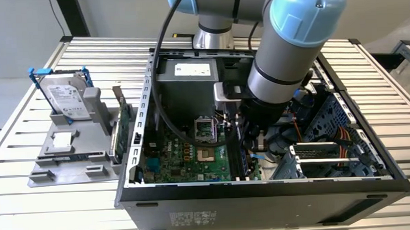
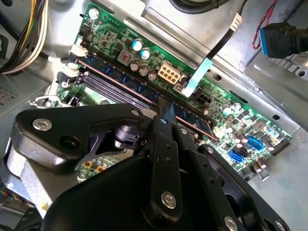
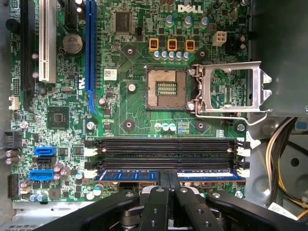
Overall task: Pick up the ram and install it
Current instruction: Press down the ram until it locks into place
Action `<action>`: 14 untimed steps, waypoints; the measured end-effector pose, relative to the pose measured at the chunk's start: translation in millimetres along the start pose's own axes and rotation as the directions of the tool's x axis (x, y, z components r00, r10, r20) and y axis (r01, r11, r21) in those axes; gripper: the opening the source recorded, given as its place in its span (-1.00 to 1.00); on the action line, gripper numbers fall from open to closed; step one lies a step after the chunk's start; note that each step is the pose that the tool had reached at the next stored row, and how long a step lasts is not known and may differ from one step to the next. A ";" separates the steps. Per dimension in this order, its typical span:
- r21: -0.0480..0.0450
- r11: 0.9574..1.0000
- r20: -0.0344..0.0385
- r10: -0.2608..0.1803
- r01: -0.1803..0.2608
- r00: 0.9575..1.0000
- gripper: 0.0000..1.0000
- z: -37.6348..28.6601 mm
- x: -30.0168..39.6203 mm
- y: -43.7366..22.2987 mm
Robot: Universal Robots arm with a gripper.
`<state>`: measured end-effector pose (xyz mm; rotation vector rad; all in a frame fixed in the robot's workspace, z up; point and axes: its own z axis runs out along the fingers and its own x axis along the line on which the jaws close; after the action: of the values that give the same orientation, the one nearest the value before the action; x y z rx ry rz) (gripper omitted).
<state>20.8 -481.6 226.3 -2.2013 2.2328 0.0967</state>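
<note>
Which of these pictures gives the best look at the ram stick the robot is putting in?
The first wrist view: the ram lies along the slot nearest the gripper, its blue length visible on both sides of the fingers. The second wrist view shows it at a slant, partly hidden by the gripper. In the exterior view the arm blocks that spot.

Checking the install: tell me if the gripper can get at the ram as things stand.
Yes, it seems so. The gripper is already down at the ram, which sits in a motherboard slot, with nothing between them in both wrist views.
</note>
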 end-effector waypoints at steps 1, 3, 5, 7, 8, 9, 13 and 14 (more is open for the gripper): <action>0.000 1.000 0.000 0.000 0.000 1.000 -1.00 0.7 0.1 0.0; 0.000 1.000 -0.001 0.000 0.000 1.000 -1.00 2.1 0.2 0.0; 0.000 1.000 -0.001 0.000 0.000 1.000 -1.00 3.6 0.3 -0.1; 0.000 1.000 -0.001 0.000 0.000 1.000 -1.00 5.1 0.4 -0.1; 0.000 1.000 0.000 0.000 0.000 1.000 -1.00 6.0 0.3 -0.2; 0.000 1.000 0.000 0.000 0.000 1.000 -1.00 6.6 0.3 -0.3; 0.000 1.000 -0.001 0.000 0.000 1.000 -1.00 7.6 0.4 -0.3; 0.000 1.000 0.000 0.000 0.000 1.000 -1.00 7.8 0.4 -0.3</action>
<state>20.8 -481.6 218.4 -2.2016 2.2330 0.0963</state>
